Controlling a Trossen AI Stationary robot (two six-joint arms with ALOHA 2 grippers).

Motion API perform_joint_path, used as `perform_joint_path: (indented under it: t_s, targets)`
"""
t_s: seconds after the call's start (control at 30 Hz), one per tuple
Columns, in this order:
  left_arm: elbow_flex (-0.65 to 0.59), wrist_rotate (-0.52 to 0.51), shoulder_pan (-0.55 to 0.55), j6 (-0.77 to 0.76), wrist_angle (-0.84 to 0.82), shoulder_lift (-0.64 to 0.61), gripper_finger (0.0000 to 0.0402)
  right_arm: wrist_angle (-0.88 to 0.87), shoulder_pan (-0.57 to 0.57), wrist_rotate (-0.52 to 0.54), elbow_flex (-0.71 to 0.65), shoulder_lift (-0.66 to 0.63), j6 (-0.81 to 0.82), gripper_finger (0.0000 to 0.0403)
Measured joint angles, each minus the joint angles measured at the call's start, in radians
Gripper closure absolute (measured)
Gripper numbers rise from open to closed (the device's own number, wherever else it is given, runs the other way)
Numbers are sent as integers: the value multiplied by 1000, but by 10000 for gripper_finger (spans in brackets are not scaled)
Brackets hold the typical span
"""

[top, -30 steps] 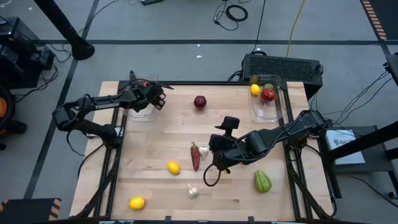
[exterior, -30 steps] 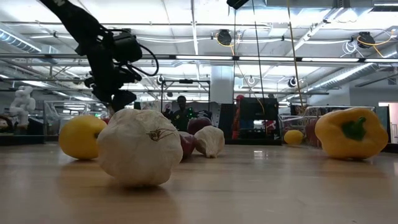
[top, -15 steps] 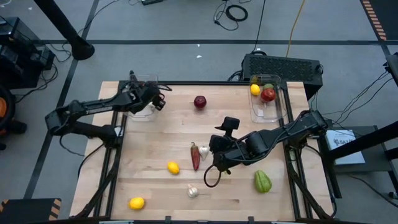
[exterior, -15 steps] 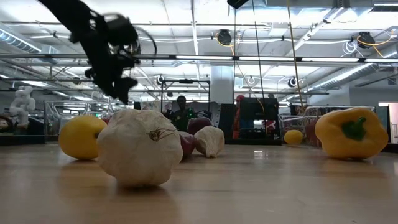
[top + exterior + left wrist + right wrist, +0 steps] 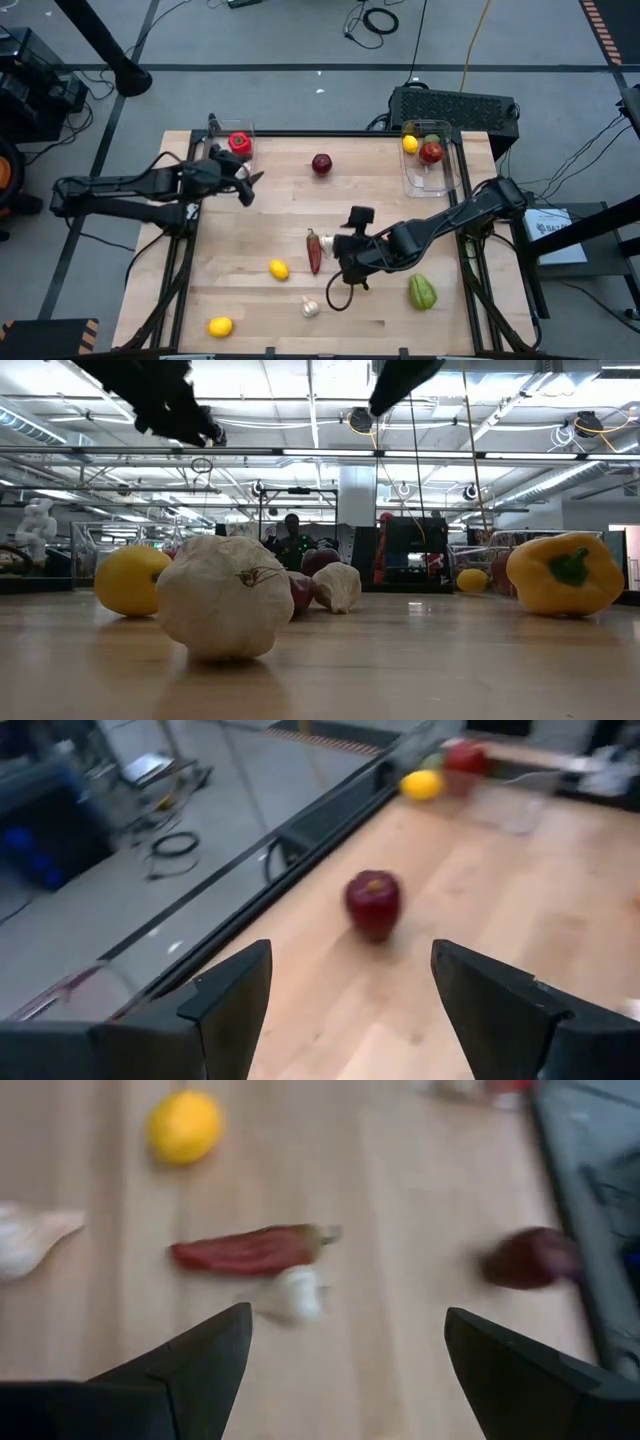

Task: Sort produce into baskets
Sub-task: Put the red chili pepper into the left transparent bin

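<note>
Produce lies on the wooden table: a red apple [image 5: 321, 163], a red chili [image 5: 314, 250] next to a small garlic piece [image 5: 295, 1293], two lemons [image 5: 279, 269] [image 5: 220, 326], a garlic bulb [image 5: 310, 308] and a green pepper [image 5: 422, 292]. The left basket [image 5: 213, 128] holds a red piece [image 5: 240, 143]. The right basket [image 5: 455, 160] holds a lemon, a red apple and a green item. My left gripper [image 5: 250, 187] hovers open just near of the left basket, pointing at the apple [image 5: 372, 905]. My right gripper [image 5: 340, 258] hangs open above the chili [image 5: 250, 1248].
A black box [image 5: 455, 105] with cables stands behind the right basket, off the far right corner. Bare wood lies along the table's left half between the left basket and the near lemon. In the low view the garlic bulb [image 5: 225, 595] and pepper [image 5: 565, 573] sit close to the near edge.
My left gripper has drawn back from over the left basket toward the near edge, risen and tipped up closer to level; a red piece now shows in that basket. My right gripper has sunk and tipped downward over the chili.
</note>
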Motion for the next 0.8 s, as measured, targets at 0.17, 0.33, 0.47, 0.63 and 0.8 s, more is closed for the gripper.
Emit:
perform_joint_path:
  t_s: [0.17,0.33,0.47,0.63,0.8]
  targets:
    - [0,0,-66,36,9,-30,120,282,-24,-142,-131,1,-152,81]
    - [0,0,-81,80,39,-30,120,518,-51,-248,-224,27,-353,81]
    - [0,0,-81,103,62,-30,120,551,-59,-223,-232,79,-437,81]
    - [0,0,-81,106,59,-30,120,551,-62,-221,-231,130,-570,81]
    - [0,-2,-81,105,59,-30,120,567,-44,-131,-230,205,-742,81]
